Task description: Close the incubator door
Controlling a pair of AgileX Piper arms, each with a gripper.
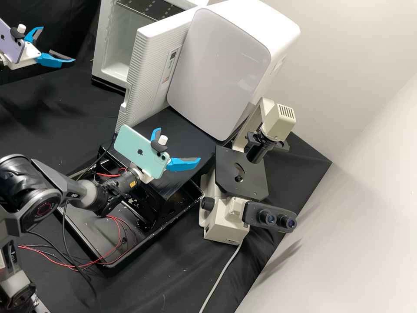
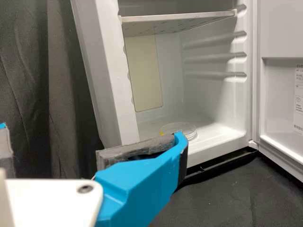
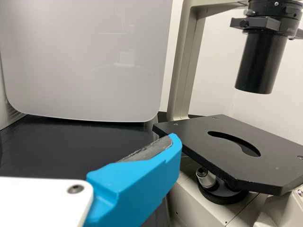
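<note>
Left gripper (image 1: pixel 58 44): white body behind the jaws; 2 blue fingers, spread apart, grey pads (image 2: pixel 135 147) on the inner faces. Right gripper (image 1: pixel 178 144): white body, 2 blue fingers, also parted, grey-padded. Right arm (image 1: pixel 65 187): dark grey, bent at a joint well behind the jaws, wrist nearer them.

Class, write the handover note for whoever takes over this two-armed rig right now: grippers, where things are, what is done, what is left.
Left blue-and-white gripper: jaws apart, empty, on the open side of the boxy white incubator.
Right blue-and-white gripper: jaws apart, empty, near the beige microscope with a black stage.
Ribbed white incubator door: wide open.
Clear round dish: on the incubator's floor.
Done: door not yet closed.
Left: swing it fully shut.
</note>
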